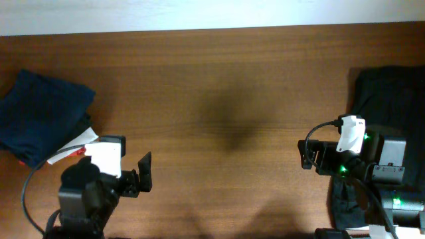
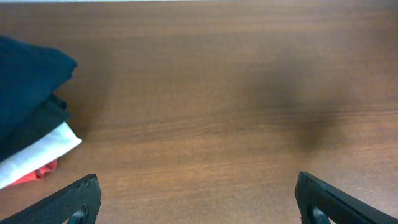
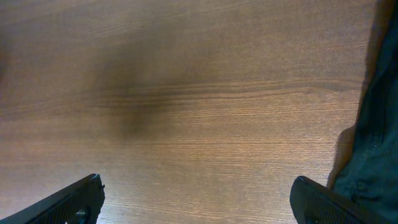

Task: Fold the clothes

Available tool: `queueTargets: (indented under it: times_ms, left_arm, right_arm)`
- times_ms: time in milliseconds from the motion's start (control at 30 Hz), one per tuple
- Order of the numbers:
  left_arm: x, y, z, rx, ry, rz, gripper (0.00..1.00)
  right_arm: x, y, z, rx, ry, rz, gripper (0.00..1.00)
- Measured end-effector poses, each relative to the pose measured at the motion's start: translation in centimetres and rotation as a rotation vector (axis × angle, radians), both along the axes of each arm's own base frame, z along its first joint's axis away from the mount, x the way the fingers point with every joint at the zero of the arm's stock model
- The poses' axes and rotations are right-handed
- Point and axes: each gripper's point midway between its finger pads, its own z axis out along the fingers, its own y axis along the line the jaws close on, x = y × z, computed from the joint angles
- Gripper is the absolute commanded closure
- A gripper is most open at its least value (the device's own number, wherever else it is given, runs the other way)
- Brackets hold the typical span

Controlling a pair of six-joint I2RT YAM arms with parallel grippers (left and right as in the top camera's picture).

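The wooden surface [image 1: 219, 79] is the biggest thing here, and I place everything else against it.

At the surface's right edge lies a black garment [image 1: 392, 93], heaped and rumpled, not squared up. I judge it to be the work left to do.

At the surface's left edge sits a folded stack [image 1: 40, 113] with a navy piece on top. I take it as the finished share, so the job looks well along, with at least that one garment to go. Nothing is spread across the middle of the surface, so no fold is in hand at this moment.

The overhead view is the only one that shows both piles at once. My left wrist view gives what the overhead blurs, the layers of the stack: navy over black, a white layer [image 2: 43, 149] under that, and a scrap of red [image 2: 40, 172] peeping out at the bottom. My right wrist view catches only the near border of the black garment at the right of its frame.

My left claw [image 2: 198, 202] hangs over the surface beside the stack, jaws wide apart and holding nothing. My right claw [image 3: 196, 199] hangs near the black garment, also spread and empty.
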Motion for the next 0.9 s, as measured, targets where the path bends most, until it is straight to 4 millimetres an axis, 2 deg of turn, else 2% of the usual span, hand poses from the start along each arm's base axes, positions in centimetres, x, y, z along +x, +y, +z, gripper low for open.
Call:
queueTargets:
  times_ms: [233, 367, 467, 533, 600, 667, 767, 833, 900]
  left_arm:
    - [-0.2, 0.0, 0.5, -0.003, -0.024, 0.000, 0.01]
    - [-0.2, 0.0, 0.5, -0.003, -0.024, 0.000, 0.01]
    - [-0.2, 0.0, 0.5, -0.003, -0.024, 0.000, 0.01]
    - [-0.2, 0.0, 0.5, -0.003, -0.024, 0.000, 0.01]
    - [-0.2, 0.0, 0.5, -0.003, -0.028, 0.000, 0.01]
    - [-0.2, 0.0, 0.4, -0.003, -0.024, 0.000, 0.01]
    - [-0.2, 0.0, 0.3, -0.003, -0.022, 0.000, 0.01]
    - [-0.2, 0.0, 0.4, -0.003, -0.023, 0.000, 0.01]
    - [-0.2, 0.0, 0.3, -0.003, -0.020, 0.000, 0.01]
  right_arm:
    - [0.8, -0.1, -2.1, 0.012, 0.094, -0.001, 0.01]
    - [1.5, -0.2, -4.6, 0.025, 0.208, -0.002, 0.01]
    - [1.8, -0.2, -4.4, 0.019, 0.188, 0.001, 0.01]
    - [2.6, -0.5, -3.3, -0.002, 0.098, 0.003, 0.01]
    - [3.4, -0.6, -0.4, -0.046, -0.130, 0.012, 0.01]
    - [2.9, -0.6, 0.6, -0.078, -0.284, 0.018, 0.01]
    - [1.9, -0.3, 0.8, -0.107, -0.486, 0.025, 0.01]
    - [1.1, 0.7, -0.5, -0.116, -0.633, 0.056, 0.01]
    - [0.9, 1.2, -0.4, -0.125, -0.760, 0.073, 0.01]
